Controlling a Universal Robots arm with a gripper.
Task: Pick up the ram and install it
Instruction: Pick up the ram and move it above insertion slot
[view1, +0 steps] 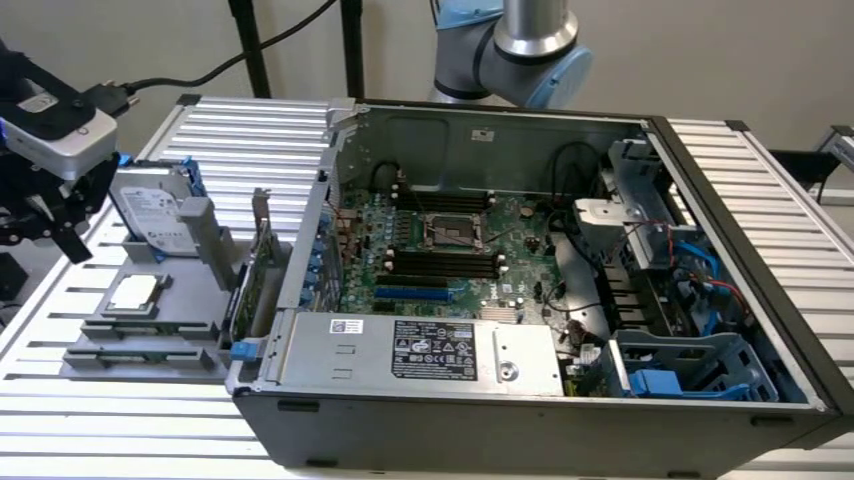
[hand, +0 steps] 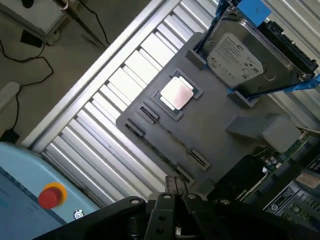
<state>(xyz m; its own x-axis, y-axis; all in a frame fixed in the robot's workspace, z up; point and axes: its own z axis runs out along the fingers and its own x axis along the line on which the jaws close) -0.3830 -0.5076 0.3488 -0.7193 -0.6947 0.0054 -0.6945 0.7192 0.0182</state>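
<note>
While the end effector (hand: 175, 182) is closed, labels (hand: 235, 60) blur.

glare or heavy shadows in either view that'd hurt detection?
Wrist view: the processor chip glares almost white, the hard drive label is bright, and the pincer is a dark shape against the grey tray. Exterior view: light is even over the slatted table; the computer case is shaded inside along its walls, with no strong glare.

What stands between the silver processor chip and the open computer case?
The upright expansion card, close beside the case, as the exterior view shows.
</note>
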